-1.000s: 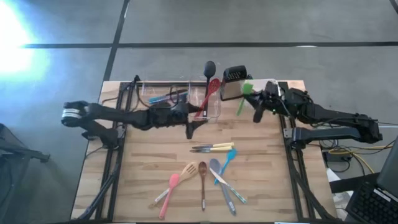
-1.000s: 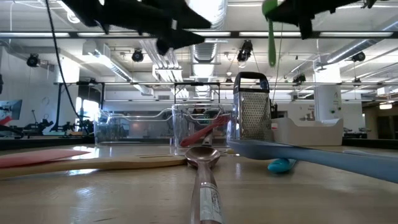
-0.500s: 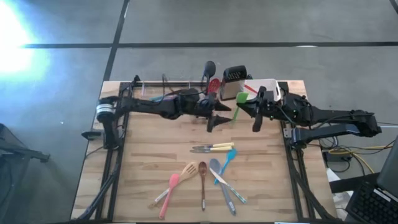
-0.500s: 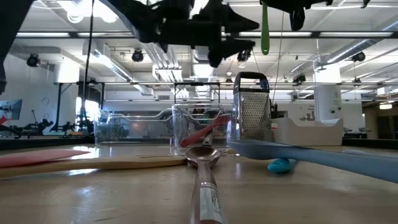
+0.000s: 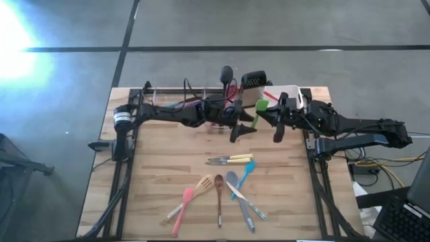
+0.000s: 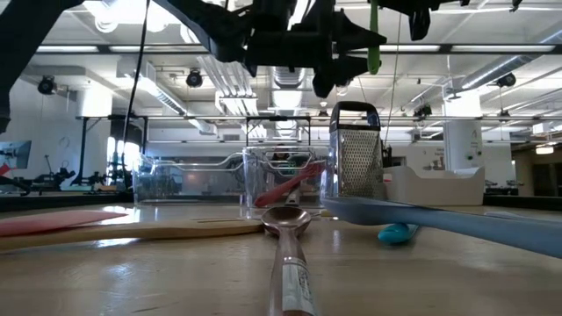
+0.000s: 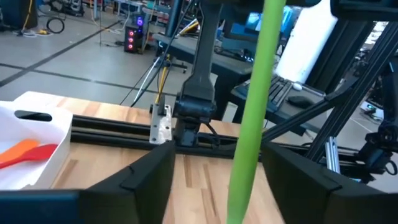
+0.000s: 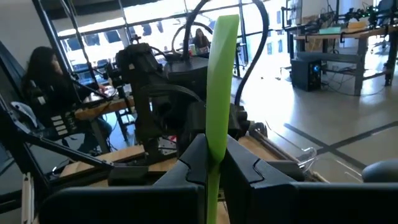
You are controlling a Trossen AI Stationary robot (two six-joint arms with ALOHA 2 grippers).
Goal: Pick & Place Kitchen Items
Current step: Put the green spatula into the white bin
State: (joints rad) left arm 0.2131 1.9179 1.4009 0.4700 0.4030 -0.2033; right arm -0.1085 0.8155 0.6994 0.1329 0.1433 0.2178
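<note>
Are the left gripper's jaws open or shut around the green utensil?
Open. In the left wrist view the left gripper's jaws stand apart on either side of the green utensil, with gaps showing; the right gripper is shut on it.

Robotics laboratory in a large open industrial hall. A wooden table [image 5: 154, 175] on a grey concrete floor [image 5: 269, 23] carries two dark robot arms mounted on black metal frames [image 7: 118, 127]. Beyond the table, the low view shows an exposed ceiling with ducts [image 6: 290, 75], strip lights and hanging lamps [image 6: 46, 85]. Further workstations fill the hall: benches with monitors [image 8: 323, 31], a lit computer tower [image 7: 134, 34], cables, and a person seated at a desk [image 8: 46, 81].
</note>
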